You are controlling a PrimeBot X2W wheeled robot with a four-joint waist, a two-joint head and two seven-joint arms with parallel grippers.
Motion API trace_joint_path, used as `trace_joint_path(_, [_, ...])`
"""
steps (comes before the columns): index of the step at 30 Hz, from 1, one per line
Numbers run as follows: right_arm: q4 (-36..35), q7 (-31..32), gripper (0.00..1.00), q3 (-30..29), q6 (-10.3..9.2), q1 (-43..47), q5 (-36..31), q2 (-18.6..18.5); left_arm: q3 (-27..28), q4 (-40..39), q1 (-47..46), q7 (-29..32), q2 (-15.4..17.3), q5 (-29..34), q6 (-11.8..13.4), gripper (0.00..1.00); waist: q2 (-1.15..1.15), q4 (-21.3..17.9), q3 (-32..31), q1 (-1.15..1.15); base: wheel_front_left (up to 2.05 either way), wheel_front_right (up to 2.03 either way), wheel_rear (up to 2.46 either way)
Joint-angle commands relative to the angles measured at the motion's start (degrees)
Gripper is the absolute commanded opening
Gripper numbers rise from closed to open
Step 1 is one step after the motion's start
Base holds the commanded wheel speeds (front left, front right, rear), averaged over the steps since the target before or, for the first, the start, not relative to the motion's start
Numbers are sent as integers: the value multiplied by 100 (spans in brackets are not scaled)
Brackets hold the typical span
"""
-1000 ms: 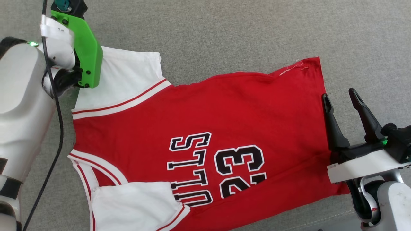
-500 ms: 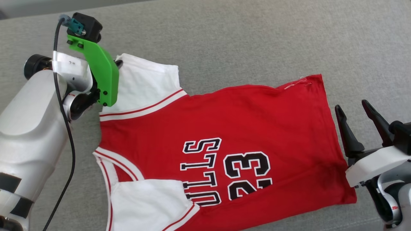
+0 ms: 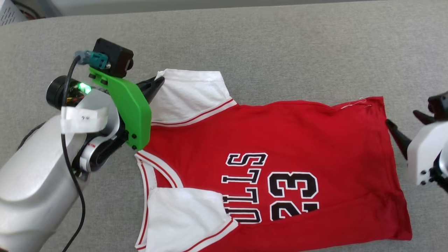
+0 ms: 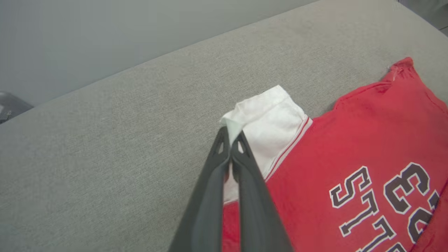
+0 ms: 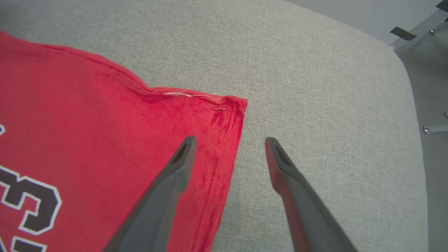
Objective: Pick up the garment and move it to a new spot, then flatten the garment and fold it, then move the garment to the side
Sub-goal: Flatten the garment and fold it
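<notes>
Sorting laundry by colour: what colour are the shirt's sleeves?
White sleeves, red-striped trim; clearest in head view.

The garment (image 3: 315,133) is smooth matt cloth, the grey surface (image 3: 280,42) a coarser, rough-woven fabric.

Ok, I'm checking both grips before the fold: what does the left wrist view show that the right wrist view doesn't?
Left wrist view: the left gripper shut on a corner of the white sleeve. Right wrist view: the right gripper open, one finger over the red hem, the other over the grey cushion; a loose white thread. Both: the garment, red with black lettering, on that cushion.
</notes>
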Motion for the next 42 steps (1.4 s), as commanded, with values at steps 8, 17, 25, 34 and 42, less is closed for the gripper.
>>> trace_joint_path(8, [610, 801, 100, 197, -5, -849, 493, -450, 71, -1226, 441, 41, 326, 205, 555, 0, 0, 329, 331, 0, 0, 0, 0])
trace_joint_path(17, [1506, 762, 100, 558, -5, -1432, 539, -598, 27, -1966, 664, 46, 424, 380, 868, 0, 0, 500, 595, 0, 0, 0, 0])
trace_joint_path(25, [2027, 472, 100, 1088, -5, -1686, 530, -691, -49, -2103, 720, 75, 417, 431, 934, 0, 0, 618, 753, 0, 0, 0, 0])
trace_joint_path(34, [2549, 72, 0, 1506, -5, -1690, 779, -733, -81, -1933, 835, -26, 370, 387, 942, 0, 0, 662, 610, 0, 0, 0, 0])
trace_joint_path(42, [2878, -833, 0, 1034, -5, -1666, 1087, -478, 45, -1664, 1091, -313, 354, 293, 1072, 0, 0, 615, 175, 0, 0, 0, 0])
